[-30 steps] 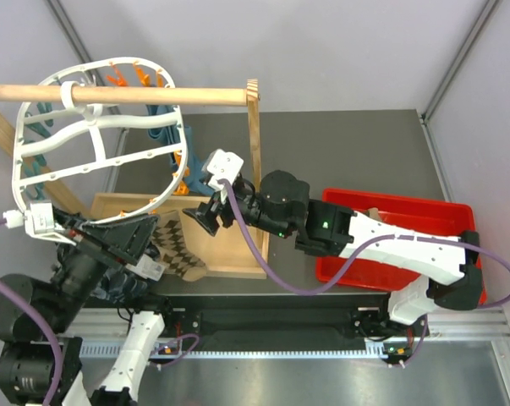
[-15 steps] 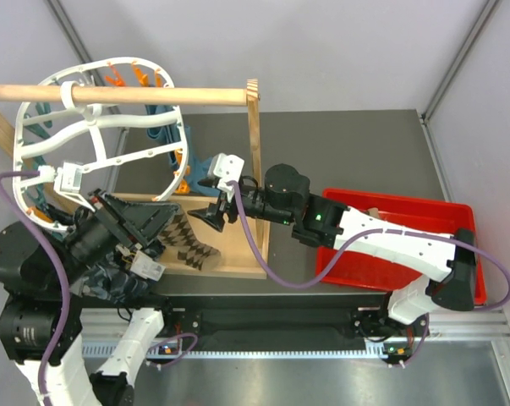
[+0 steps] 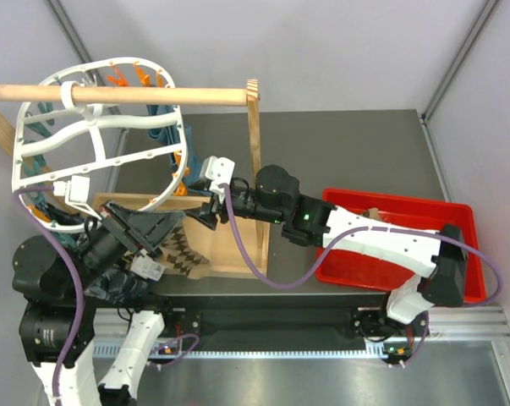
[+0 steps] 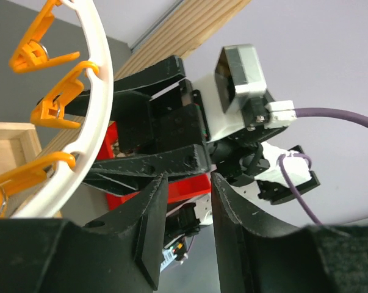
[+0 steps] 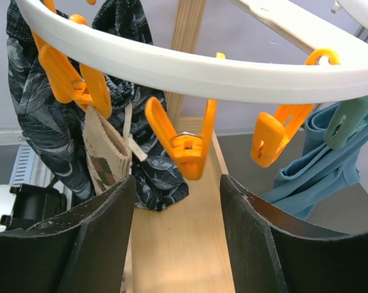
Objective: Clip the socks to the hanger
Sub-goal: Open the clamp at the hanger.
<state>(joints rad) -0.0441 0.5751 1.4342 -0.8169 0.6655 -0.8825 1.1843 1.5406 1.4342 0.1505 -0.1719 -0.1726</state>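
Top external: the left jaws seemingly cover part of the sock

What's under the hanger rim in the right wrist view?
Orange pegs, a beige sock, dark leafy cloth behind, teal cloth at right. The right gripper covers the sock's lower end.

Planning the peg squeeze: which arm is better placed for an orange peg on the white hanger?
Likely right. The right gripper is open, an orange plastic peg centred ahead of it under the white plastic oval hanger; the left gripper aims beside the hanger, no peg ahead.
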